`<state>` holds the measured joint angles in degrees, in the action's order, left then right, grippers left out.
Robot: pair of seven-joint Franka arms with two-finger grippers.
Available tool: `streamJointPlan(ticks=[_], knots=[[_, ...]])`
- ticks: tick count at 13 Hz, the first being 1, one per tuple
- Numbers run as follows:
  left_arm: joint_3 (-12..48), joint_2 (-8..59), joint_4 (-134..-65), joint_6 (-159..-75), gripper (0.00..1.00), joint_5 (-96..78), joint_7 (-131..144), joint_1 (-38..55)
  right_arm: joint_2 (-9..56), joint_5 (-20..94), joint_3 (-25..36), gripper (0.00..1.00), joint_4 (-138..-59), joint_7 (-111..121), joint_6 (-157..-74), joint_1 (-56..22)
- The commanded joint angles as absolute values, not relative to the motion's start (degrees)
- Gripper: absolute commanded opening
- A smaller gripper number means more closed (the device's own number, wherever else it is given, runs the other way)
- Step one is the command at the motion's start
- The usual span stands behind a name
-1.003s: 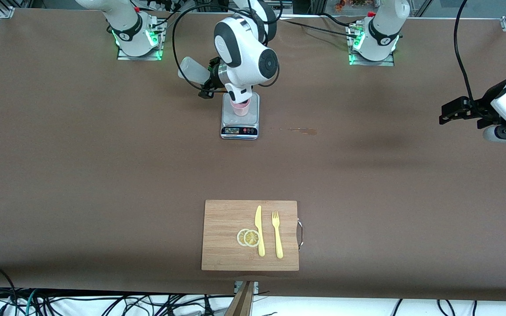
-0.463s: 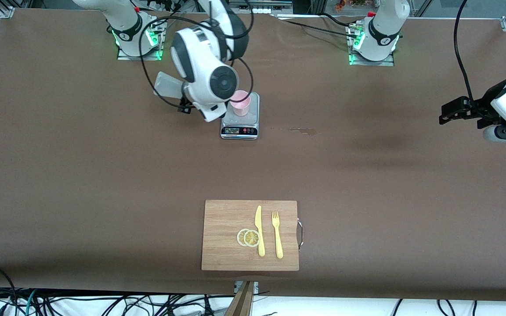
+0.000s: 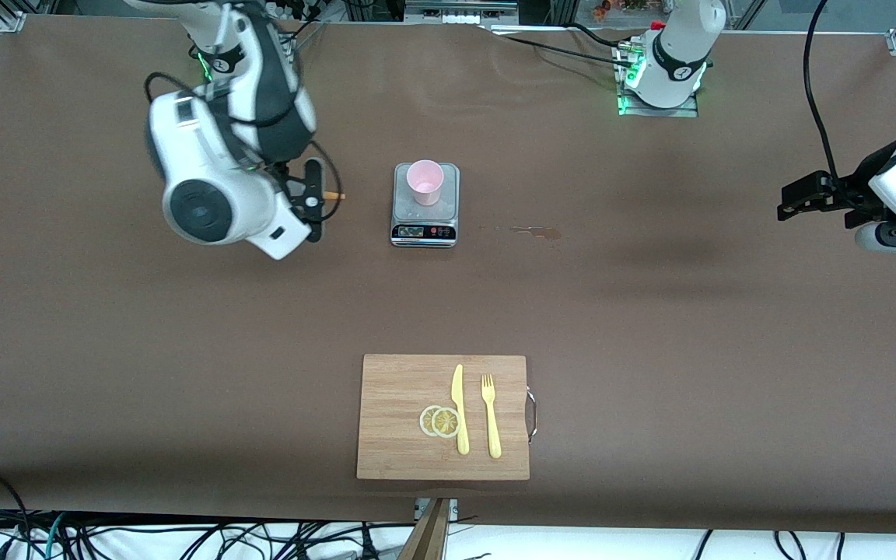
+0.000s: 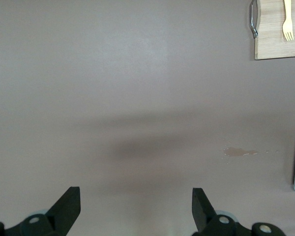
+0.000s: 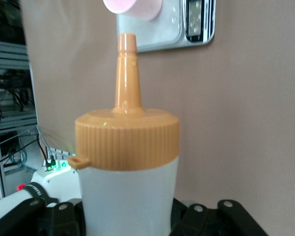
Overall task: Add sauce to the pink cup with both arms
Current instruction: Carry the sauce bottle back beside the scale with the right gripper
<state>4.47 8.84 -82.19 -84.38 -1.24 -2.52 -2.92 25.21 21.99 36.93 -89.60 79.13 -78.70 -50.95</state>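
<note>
**Front view: bottle clear of the cup, cup alone on the scale**

Front view first, since it gives me the layout. The pink cup (image 3: 425, 181) stands upright on the scale (image 3: 425, 227), toward the robots' bases from the middle of the surface (image 3: 650, 311). I'd guess it sits there so the sauce can be weighed as it goes in.

My right hand (image 3: 313, 199) is up in the air over bare surface, off to the right arm's end from the scale. Only the orange nozzle tip of the sauce bottle (image 5: 128, 172) pokes out past the wrist in this view. In the right wrist view the bottle fills the frame: the fingers are pressed onto its whitish body below the orange cap, and the nozzle points toward the cup and scale. That low grip leaves the nozzle free and lets the body be squeezed.

My left hand (image 4: 136, 209) waits at the left arm's end of the surface, fingers spread wide with nothing between them, over bare surface near a small brownish smear (image 3: 535, 231).

The cutting board (image 3: 401, 389), nearer the front camera, carries a knife (image 3: 460, 408), a fork (image 3: 490, 416) and lemon slices (image 3: 439, 421), all well apart from the cup.

I can't tell whether any sauce lies in the cup.
</note>
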Motion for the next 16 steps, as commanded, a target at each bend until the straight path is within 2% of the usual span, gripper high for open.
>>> streamJointPlan(ticks=[1,3,8,11,16], knots=[[4.5,9.7,-80.3,-83.3,1.00,-2.6,-3.3,-3.1,26.4,30.0,36.0,0.00,-89.9,93.0,-78.2,-43.2],[4.4,9.7,-80.3,-83.3,1.00,-2.6,-3.4,-3.2,29.3,36.8,36.0,0.00,-89.8,105.7,-78.0,-35.9],[4.5,9.7,-80.3,-83.3,1.00,-2.6,-3.3,-3.1,40.8,52.4,35.8,0.00,-89.7,136.7,-68.0,-20.4],[4.5,9.7,-80.3,-83.3,1.00,-2.5,-3.3,-2.9,45.5,58.4,35.5,0.00,-89.6,145.9,-60.4,-16.1],[4.5,9.7,-80.3,-83.3,1.00,-2.5,-3.3,-3.0,54.6,63.6,34.3,0.00,-89.9,160.5,-55.1,-14.1]])
